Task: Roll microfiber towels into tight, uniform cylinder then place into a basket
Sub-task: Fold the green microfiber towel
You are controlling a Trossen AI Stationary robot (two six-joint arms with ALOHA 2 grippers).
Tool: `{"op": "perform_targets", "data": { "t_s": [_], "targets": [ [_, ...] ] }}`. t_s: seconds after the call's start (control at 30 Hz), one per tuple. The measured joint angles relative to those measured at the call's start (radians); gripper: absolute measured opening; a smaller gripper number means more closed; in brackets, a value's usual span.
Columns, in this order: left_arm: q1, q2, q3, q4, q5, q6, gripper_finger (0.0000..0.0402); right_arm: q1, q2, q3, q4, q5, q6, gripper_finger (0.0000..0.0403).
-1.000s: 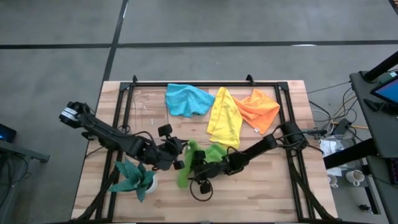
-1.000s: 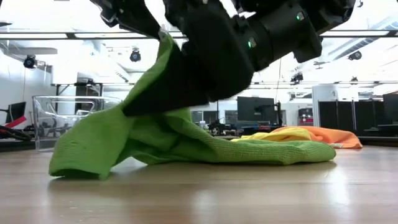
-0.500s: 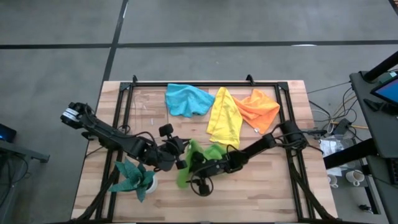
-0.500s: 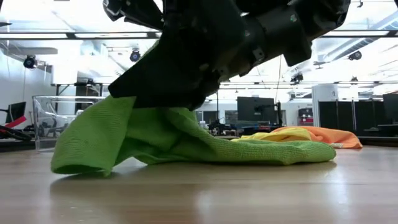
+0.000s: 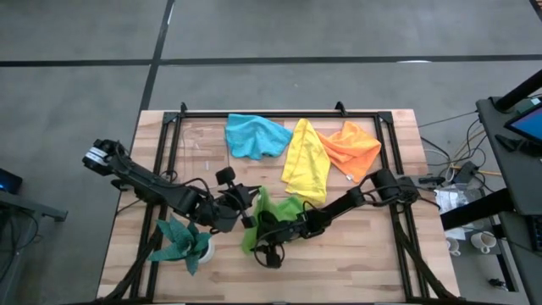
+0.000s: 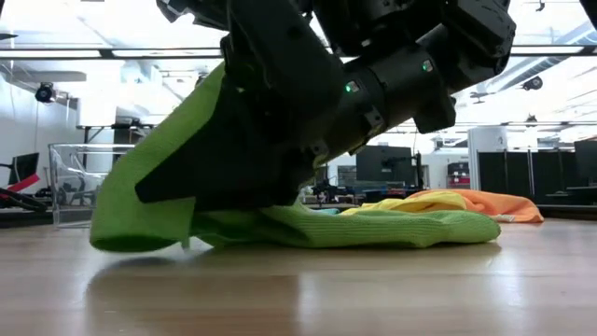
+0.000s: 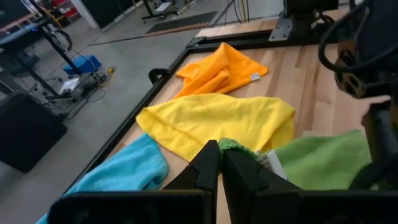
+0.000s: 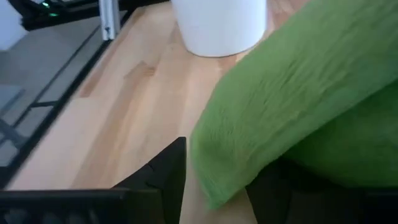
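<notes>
Working the green towel [image 5: 269,219] at the table's front centre. Your left gripper [image 7: 219,163] is closed on a corner of the green towel, which shows pinched between its fingers in the left wrist view. Your right gripper [image 8: 214,180] straddles the towel's folded edge with its fingers apart on either side; whether they have a firm hold yet cannot be told.

Progress, as judged from the layout: none of the four towels is rolled. The blue towel [image 5: 254,135], yellow towel [image 5: 306,161] and orange towel [image 5: 352,147] lie loose and crumpled along the far half of the table, yellow overlapping orange at their shared edge. The basket [image 6: 89,177], clear-walled, stands at the far left and looks empty. All rolling and all placing remain.

Room to move: the plant [image 5: 185,241] in its white pot [image 8: 219,25] sits just beside the green towel on the left, so you have little margin there. The black frame [image 5: 279,113] bounds the table's edges. Bare wood lies open in front of the green towel and to its right.
</notes>
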Motion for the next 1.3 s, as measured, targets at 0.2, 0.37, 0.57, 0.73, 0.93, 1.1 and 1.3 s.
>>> {"op": "perform_targets", "data": {
  "t_s": [0.2, 0.37, 0.57, 0.73, 0.93, 1.1, 1.3],
  "targets": [
    [0.0, 0.0, 0.0, 0.002, -0.023, 0.002, 0.0, 0.002, 0.009, 0.0, -0.004, -0.014, 0.021, 0.0117],
    [0.0, 0.0, 0.0, 0.008, -0.03, 0.004, 0.0, 0.005, 0.009, 0.0, -0.013, -0.023, 0.021, 0.0094],
    [0.0, -0.003, 0.0, 0.007, -0.052, 0.025, 0.0, 0.009, 0.006, -0.001, -0.068, -0.043, -0.006, 0.0037],
    [0.0, -0.017, 0.0, 0.009, -0.061, 0.03, 0.0, 0.02, -0.054, -0.004, -0.223, -0.05, -0.032, 0.0011],
    [0.0, -0.054, 0.001, 0.008, -0.066, 0.048, 0.0, 0.046, -0.183, -0.029, -0.441, -0.002, -0.084, 0.0009],
    [0.0, -0.09, 0.0, 0.0, -0.065, 0.058, 0.0, 0.064, -0.335, -0.094, -0.634, 0.077, -0.091, 0.0009],
    [0.009, -0.119, 0.001, 0.003, -0.033, 0.112, 0.0, 0.077, -0.586, -0.228, -0.755, 0.187, -0.034, 0.0009]
  ]
}}
